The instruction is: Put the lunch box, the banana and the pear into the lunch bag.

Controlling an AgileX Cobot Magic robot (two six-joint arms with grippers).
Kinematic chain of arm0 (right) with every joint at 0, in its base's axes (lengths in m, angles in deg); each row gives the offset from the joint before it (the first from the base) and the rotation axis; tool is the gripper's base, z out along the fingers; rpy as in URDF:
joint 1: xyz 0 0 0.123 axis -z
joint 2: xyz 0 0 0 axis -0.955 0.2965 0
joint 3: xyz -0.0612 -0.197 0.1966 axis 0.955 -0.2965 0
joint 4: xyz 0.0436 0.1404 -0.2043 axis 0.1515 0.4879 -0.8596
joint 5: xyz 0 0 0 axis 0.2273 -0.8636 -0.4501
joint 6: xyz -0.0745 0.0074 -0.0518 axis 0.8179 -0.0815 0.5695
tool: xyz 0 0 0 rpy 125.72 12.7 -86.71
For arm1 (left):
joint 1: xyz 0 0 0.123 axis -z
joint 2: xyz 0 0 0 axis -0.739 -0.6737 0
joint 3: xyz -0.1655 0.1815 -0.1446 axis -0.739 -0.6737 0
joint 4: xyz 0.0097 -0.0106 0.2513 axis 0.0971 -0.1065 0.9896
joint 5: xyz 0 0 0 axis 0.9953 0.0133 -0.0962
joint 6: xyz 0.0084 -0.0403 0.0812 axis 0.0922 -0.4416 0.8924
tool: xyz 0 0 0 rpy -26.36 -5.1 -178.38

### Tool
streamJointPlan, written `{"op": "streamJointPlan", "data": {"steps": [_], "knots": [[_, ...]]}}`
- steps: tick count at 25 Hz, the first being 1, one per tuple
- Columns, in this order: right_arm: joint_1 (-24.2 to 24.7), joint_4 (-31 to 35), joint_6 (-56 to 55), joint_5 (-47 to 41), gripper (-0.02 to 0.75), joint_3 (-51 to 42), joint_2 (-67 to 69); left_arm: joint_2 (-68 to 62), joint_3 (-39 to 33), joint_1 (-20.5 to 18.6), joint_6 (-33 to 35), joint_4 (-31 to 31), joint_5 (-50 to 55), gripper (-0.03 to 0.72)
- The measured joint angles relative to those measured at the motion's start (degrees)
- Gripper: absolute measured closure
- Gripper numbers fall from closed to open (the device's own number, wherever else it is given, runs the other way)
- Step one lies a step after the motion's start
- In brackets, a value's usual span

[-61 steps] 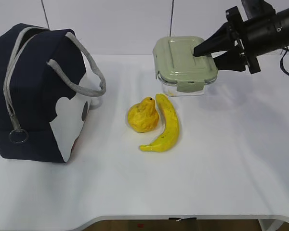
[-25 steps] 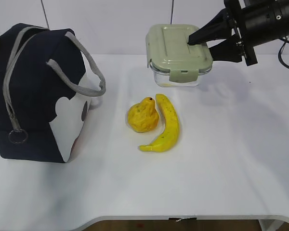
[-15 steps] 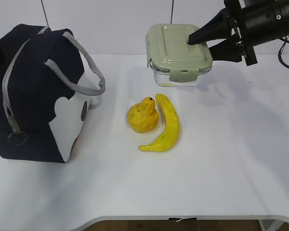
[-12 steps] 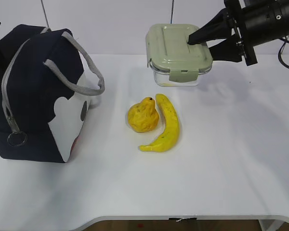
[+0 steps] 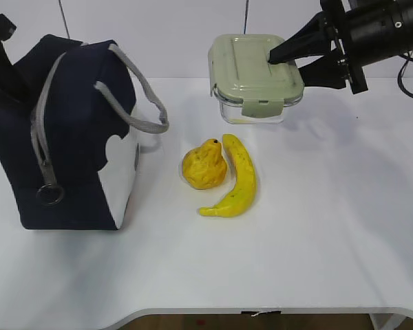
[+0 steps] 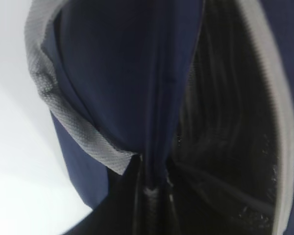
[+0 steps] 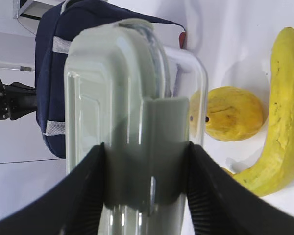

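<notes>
Lunch box (image 5: pixel 256 77) is off the counter (image 5: pixel 316 227), held in the air at the far right of centre by the right tool (image 5: pixel 281 58). Jaws pinch the box's right short end, one over the sage-green lid, one against the lid's side edge; the right wrist view shows both fingers (image 7: pixel 85 196) clamped on either side of the lid latch.

Key relation: lunch bag (image 5: pixel 72 137) lies well to the left of the held box, across the counter. Box's long axis runs roughly left-right, in line with the right arm, which reaches in near-level from the upper right. The move that seems called for is a long leftward carry, then a descent into the bag's mouth.

Pear (image 5: pixel 205 165) and banana (image 5: pixel 238 177) rest touching each other on the counter, below and between box and bag, so the carry would pass above them.

Left tool (image 6: pixel 149 193) is at the bag's top rear edge, pressed together on a fold of navy fabric beside the zipper, judging by the left wrist view; dark interior shows to the right of the fold. In the exterior view the dark left gripper shows over the bag's top left corner.

Likely snag: how wide the bag's mouth stands cannot be told, so box clearance is uncertain.
</notes>
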Motion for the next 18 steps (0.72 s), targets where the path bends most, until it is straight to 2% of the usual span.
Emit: {"op": "streamJointPlan", "data": {"steps": [6, 11, 18], "knots": [[0.00, 0.00, 0.00, 0.00, 0.369, 1.16, 0.00, -0.51, 0.00, 0.00, 2.00, -9.05, 0.16, 0.667], [-0.13, 0.00, -1.82, 0.00, 0.369, 4.98, 0.00, -0.65, 0.00, 1.94, 2.32, -9.88, 0.16, 0.667], [-3.48, 4.83, -2.52, -0.21, 0.369, 8.74, 0.00, -0.65, 0.00, 5.43, 3.28, -10.55, -0.86, 0.667]]}}
